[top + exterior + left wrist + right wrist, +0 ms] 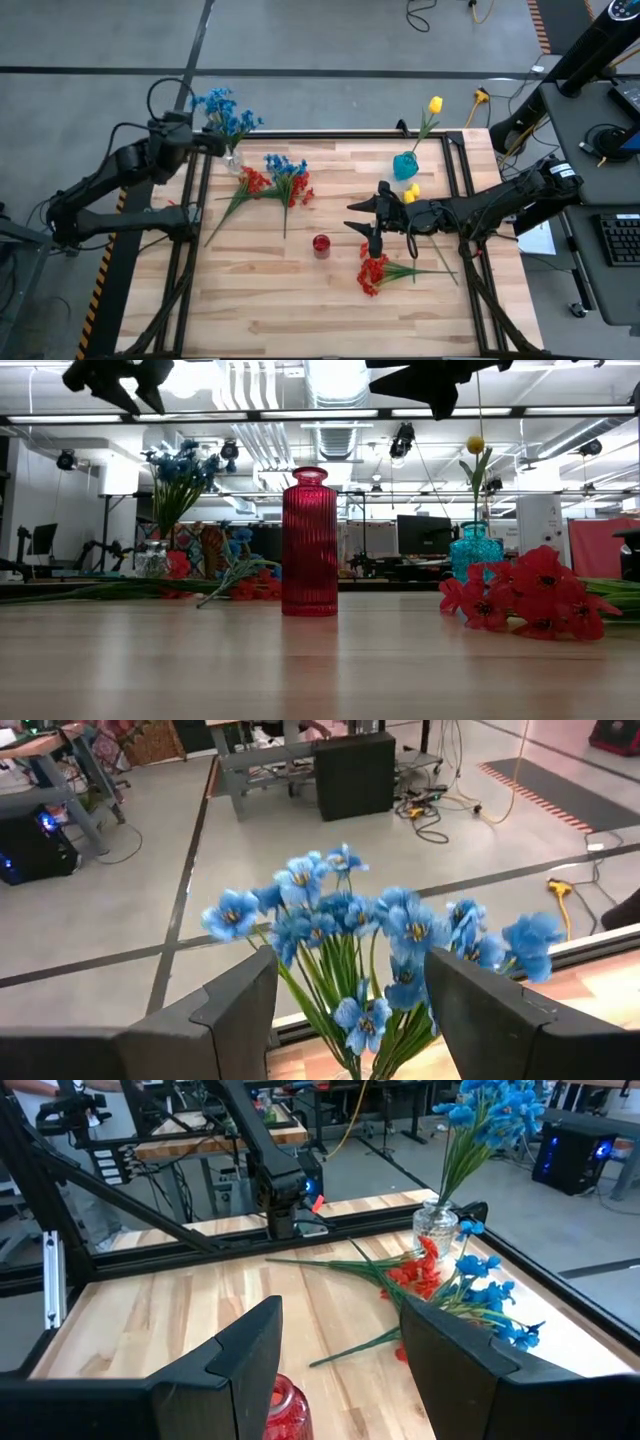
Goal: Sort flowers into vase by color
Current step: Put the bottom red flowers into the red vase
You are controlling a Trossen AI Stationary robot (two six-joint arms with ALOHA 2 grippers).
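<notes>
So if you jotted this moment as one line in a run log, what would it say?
left gripper: open at blue flowers in clear vase | right gripper: part open, high over table to the right of small red ribbed glass vase | red flowers: on table

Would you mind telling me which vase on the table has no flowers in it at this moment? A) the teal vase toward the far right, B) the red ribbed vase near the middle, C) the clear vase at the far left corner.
B: the red ribbed vase stands with a bare neck, while the clear vase holds blue flowers and the teal vase holds a yellow bud.
</notes>
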